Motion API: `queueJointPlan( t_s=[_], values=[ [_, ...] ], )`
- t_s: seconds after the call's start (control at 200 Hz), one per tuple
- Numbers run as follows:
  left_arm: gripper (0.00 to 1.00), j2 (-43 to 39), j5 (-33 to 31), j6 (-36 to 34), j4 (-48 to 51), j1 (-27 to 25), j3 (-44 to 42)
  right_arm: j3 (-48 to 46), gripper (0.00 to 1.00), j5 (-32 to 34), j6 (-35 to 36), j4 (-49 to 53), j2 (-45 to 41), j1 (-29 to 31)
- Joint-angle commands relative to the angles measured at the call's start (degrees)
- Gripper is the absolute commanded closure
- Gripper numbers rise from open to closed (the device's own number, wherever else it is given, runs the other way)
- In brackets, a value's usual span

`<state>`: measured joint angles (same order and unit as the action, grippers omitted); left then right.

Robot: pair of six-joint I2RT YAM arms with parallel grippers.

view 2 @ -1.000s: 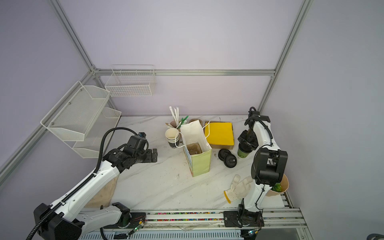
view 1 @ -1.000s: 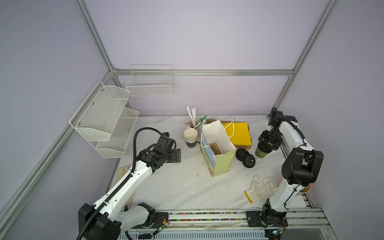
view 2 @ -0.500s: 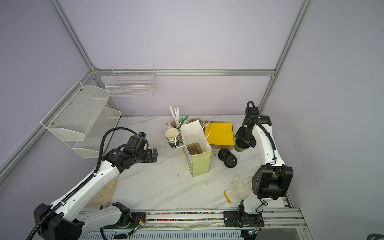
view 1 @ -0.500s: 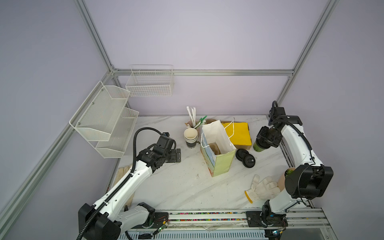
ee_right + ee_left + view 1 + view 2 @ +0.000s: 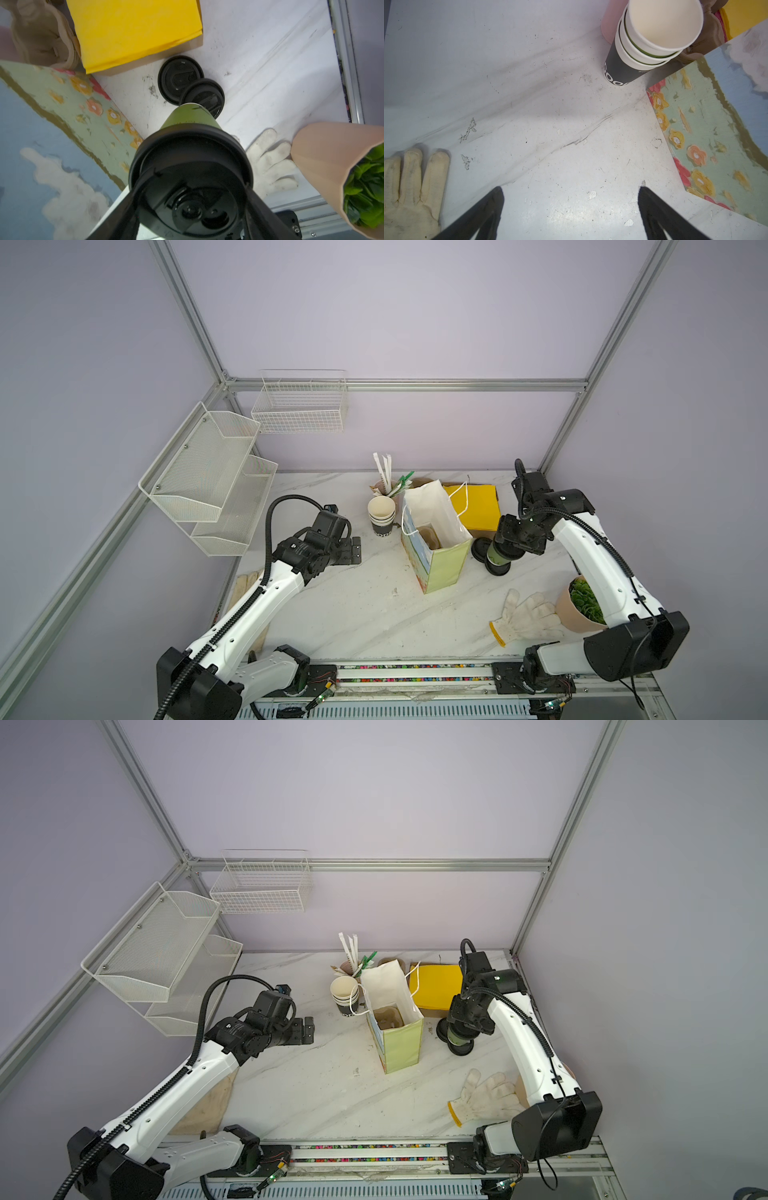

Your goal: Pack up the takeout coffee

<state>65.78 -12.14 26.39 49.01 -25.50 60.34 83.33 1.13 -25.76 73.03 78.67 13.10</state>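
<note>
So the marble table is pretty cluttered, and the thing to keep clear of is the flowery paper gift bag, which stands open-topped just beside the right gripper's jaws. The right gripper has its jaws pinching the takeout coffee at the black lid end. The green cup hangs down from them, clear of the table as far as I can tell. I reckon the step in hand is carrying it away from the bag and lowering it to the table near the glove. My advice is to keep the cup base clear of the bag, keep the cup upright, bring it over a bare patch of table, then go straight down. Only let go once it's seated, since a lid-rim grip could slip. The left gripper has its jaws spread wide with nothing between them, and the bag wall is off to one side of them. Two loose black lids lie under the held cup, so don't drag through them.
</note>
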Motion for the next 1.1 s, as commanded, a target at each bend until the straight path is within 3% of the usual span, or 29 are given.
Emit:
queueJointPlan(
  t_s=[0.0,0.315,1.095],
  values=[
    [0.0,0.1,0.5,0.1,0.2,0.6,6.0,-2.7,0.3,0.4,-1.5,5.1,-3.8,1.6],
    [0.0,0.5,0.5,0.1,0.2,0.9,6.0,-14.5,0.3,-3.9,-2.5,5.2,-10.0,4.9],
    [0.0,2.0,0.4,0.1,0.5,1.3,6.2,-20.3,0.27,-2.9,-0.3,-1.4,-7.8,6.7]
  ],
)
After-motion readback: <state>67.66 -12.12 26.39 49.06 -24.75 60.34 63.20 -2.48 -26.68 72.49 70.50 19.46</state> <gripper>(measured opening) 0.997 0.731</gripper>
